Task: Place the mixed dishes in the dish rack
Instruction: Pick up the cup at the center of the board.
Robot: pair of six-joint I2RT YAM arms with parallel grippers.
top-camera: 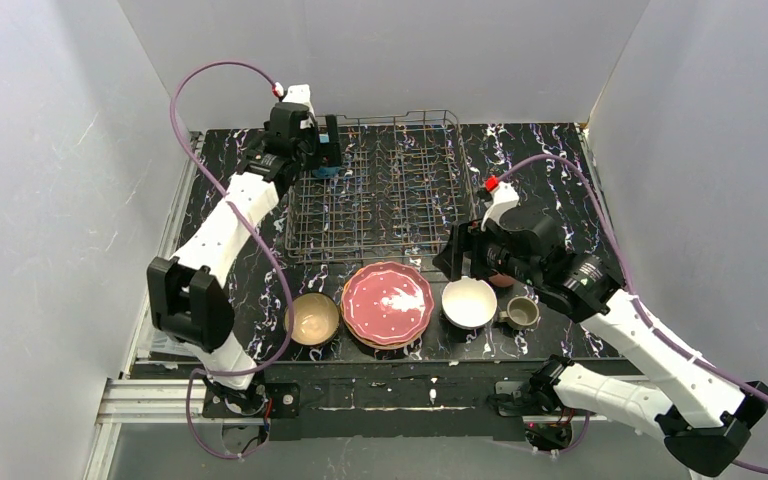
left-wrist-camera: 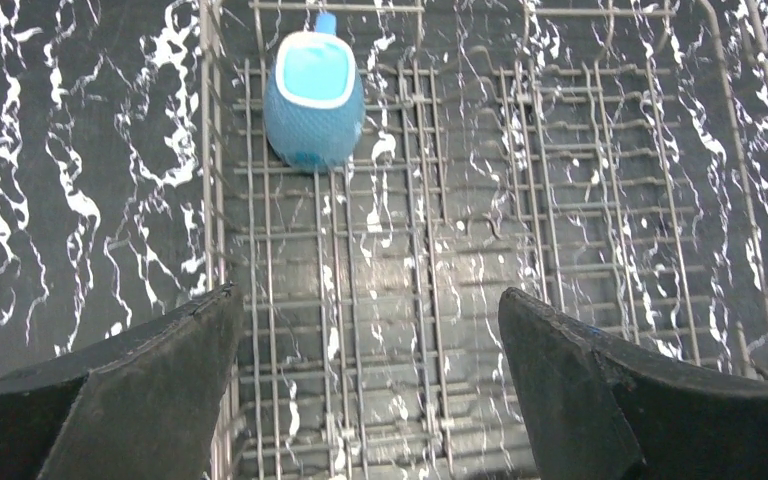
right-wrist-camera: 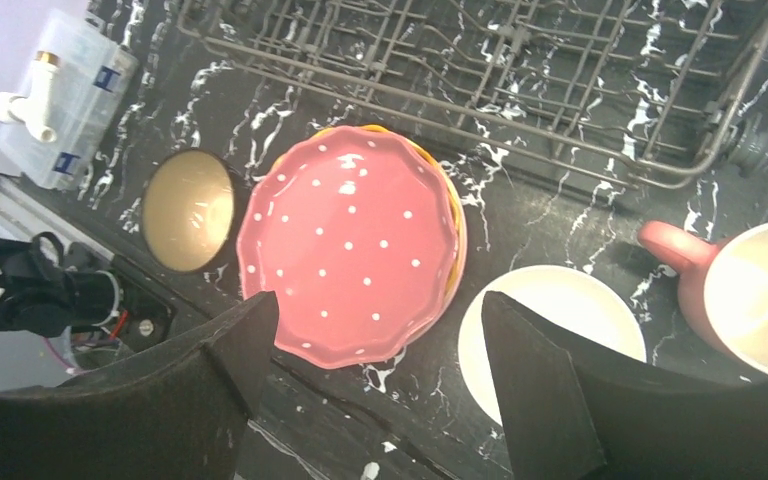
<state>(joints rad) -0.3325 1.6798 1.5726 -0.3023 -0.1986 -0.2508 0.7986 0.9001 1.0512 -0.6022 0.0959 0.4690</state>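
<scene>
The dish rack (top-camera: 390,190) stands at the back middle of the table. A teal mug (left-wrist-camera: 313,100) lies in its far left corner, and my left gripper (top-camera: 326,148) hangs open just above it, fingers (left-wrist-camera: 160,380) wide apart over the rack's wires (left-wrist-camera: 560,200). In front of the rack stand a tan bowl (top-camera: 313,318), a scalloped pink plate (top-camera: 388,303) on an orange one (right-wrist-camera: 455,205), a white bowl (top-camera: 469,301), an olive-grey mug (top-camera: 521,312) and a pink mug (right-wrist-camera: 750,290). My right gripper (top-camera: 454,262) is open and empty, above the gap between pink plate (right-wrist-camera: 350,230) and white bowl (right-wrist-camera: 560,310).
The dishes stand close to the table's near edge (top-camera: 390,362). A clear plastic box (right-wrist-camera: 65,95) sits off the table's left front corner. White walls close in the left, right and back sides. A purple cable (top-camera: 200,110) arcs over the left arm.
</scene>
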